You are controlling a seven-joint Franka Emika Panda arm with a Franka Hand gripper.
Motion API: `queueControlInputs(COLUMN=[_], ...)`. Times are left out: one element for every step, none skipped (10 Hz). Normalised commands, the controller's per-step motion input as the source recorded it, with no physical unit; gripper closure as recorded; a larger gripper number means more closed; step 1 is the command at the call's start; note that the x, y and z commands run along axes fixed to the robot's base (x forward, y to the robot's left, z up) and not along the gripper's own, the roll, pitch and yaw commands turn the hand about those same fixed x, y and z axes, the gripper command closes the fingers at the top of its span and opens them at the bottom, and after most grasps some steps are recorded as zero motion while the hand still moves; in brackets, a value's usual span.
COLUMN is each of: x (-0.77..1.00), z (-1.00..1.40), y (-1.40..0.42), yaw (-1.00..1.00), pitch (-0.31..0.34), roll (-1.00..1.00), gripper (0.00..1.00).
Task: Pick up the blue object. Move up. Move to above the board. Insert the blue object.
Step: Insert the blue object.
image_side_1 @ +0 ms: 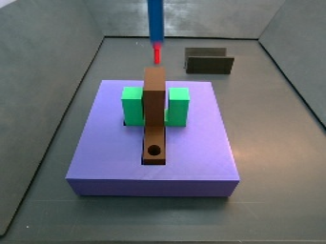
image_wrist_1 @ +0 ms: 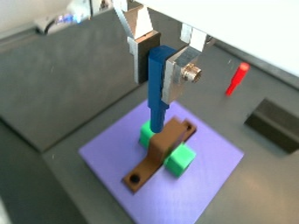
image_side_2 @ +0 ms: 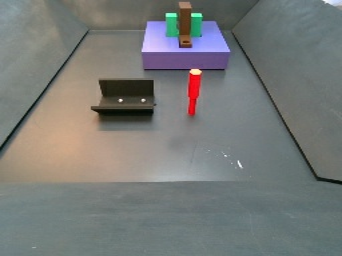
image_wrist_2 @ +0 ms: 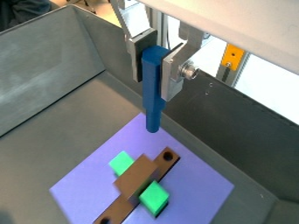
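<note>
- The gripper (image_wrist_1: pixel 162 59) hangs high over the purple slab (image_side_1: pixel 192 167), its two silver fingers (image_wrist_2: pixel 173 65) closed on the upper part of the blue peg (image_wrist_2: pixel 153 87), which hangs upright below them.
- In a side view only the lower part of the peg (image_side_1: pixel 155 19) shows, above the far end of the plank (image_side_1: pixel 154 119); the gripper itself is out of frame there.
- The plank lies along the slab, clasped across its middle by the green block (image_side_1: pixel 132 105), with a round hole (image_side_1: pixel 154 151) at each end.
- Judged from both wrist views, the peg's tip is over the slab but not yet over a hole (image_wrist_2: pixel 170 157); the exact offset is hard to read.
- Risk: lowering from here would put the tip on the plank's face or the green block, which could tilt the peg in the grip or push the plank askew.
- Risk: a slight lean in the peg could jam it at a hole's rim.
- The red peg (image_side_2: pixel 194 92) and the fixture (image_side_2: pixel 124 97) stand well away from the slab, out of the path.
</note>
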Motion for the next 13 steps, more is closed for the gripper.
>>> queueControlInputs(x=[0.0, 0.0, 0.0, 0.0, 0.0, 0.0, -0.04, -0.06, 0.0, 0.0, 0.0, 0.0, 0.0], z=[-0.72, -0.7, -0.69, -0.73, -0.82, -0.81, -0.49, -0.13, -0.01, -0.14, -0.2, -0.26, -0.29], y=[-0.55, -0.29, -0.25, -0.19, -0.07, 0.0, 0.01, 0.0, -0.01, -0.03, -0.05, -0.01, -0.01], yaw=[0.04, 0.05, 0.05, 0.07, 0.05, 0.0, 0.0, -0.02, -0.02, -0.07, -0.03, -0.04, -0.02], pitch=[-0.25, -0.259, -0.261, -0.25, -0.214, -0.12, 0.0, 0.084, 0.17, 0.154, 0.104, 0.081, 0.02], roll=[0.0, -0.05, -0.06, -0.05, -0.02, 0.01, 0.13, 0.27, 0.4, 0.37, 0.27, 0.25, 0.15], gripper=[1.0, 1.0, 1.0, 1.0, 1.0, 1.0, 1.0, 1.0, 1.0, 1.0, 1.0, 1.0, 1.0])
